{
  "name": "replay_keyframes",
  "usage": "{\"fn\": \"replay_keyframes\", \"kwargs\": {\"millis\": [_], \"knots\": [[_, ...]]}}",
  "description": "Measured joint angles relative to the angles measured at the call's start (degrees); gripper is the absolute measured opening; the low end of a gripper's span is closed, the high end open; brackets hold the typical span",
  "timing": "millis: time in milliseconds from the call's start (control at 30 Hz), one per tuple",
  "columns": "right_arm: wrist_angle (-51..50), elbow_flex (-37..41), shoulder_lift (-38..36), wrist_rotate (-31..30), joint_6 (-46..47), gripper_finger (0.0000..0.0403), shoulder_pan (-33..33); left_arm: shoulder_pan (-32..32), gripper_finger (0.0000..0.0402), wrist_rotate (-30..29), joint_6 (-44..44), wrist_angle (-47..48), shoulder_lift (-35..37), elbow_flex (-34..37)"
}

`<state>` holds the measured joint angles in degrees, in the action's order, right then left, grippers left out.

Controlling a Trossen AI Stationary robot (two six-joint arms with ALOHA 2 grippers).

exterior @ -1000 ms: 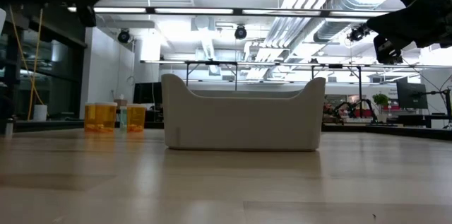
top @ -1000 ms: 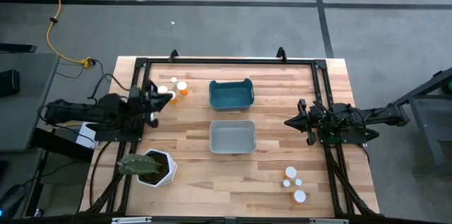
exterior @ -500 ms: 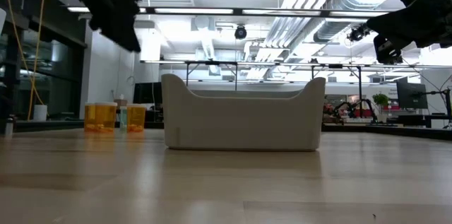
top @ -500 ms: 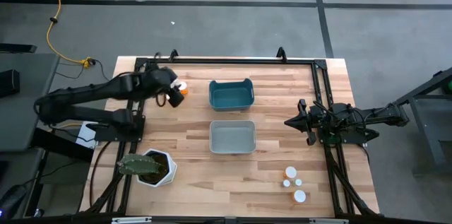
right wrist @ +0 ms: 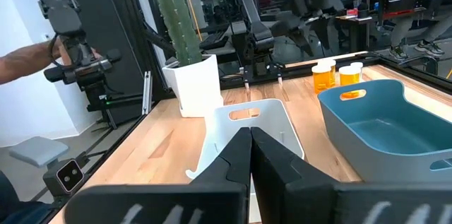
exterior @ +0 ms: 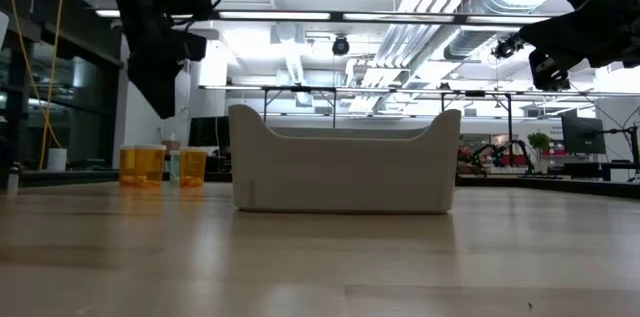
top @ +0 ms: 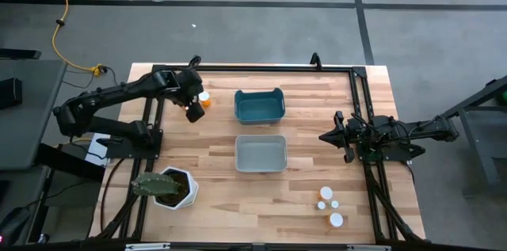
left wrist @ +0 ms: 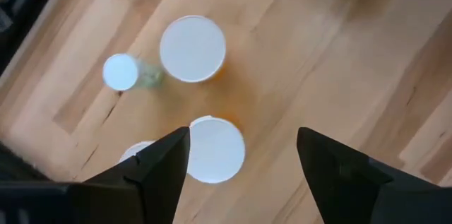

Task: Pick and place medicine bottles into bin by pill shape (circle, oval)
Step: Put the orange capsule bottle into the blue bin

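**Light, rigid bottles under spread fingers; both bins bare**

We see the light wooden worktop (top: pixel 317 188) carrying a teal plastic bin (top: pixel 259 106) toward its far edge and a grey plastic bin (top: pixel 261 154) at its middle, both with nothing inside. The small medicine bottles with round white caps (left wrist: pixel 193 49) stand clustered near the far left corner; more white-capped ones (top: pixel 330 205) sit near the near right corner. We judge them light, stiff and smooth-walled, best pinched across the body just under the cap. Our left gripper (left wrist: pixel 244 167) hovers above the cluster, fingers spread, holding nothing. Our right gripper (top: pixel 337 136) waits closed and empty by the right edge.
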<state>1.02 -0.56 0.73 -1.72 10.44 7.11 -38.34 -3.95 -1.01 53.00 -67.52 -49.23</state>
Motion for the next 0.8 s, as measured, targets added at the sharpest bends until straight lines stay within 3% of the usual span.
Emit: {"fn": "replay_keyframes", "kwargs": {"millis": [467, 800], "knots": [[0.02, 0.00, 0.00, 0.00, -0.02, 0.0000, 0.00, -0.69, 0.0252, 0.21, 22.73, 0.17, -4.91, -0.04], [0.02, 0.00, 0.00, 0.00, -0.02, 0.0000, -0.02, -0.70, 0.0252, -2.00, 30.42, 0.36, -7.61, 1.47]]}}
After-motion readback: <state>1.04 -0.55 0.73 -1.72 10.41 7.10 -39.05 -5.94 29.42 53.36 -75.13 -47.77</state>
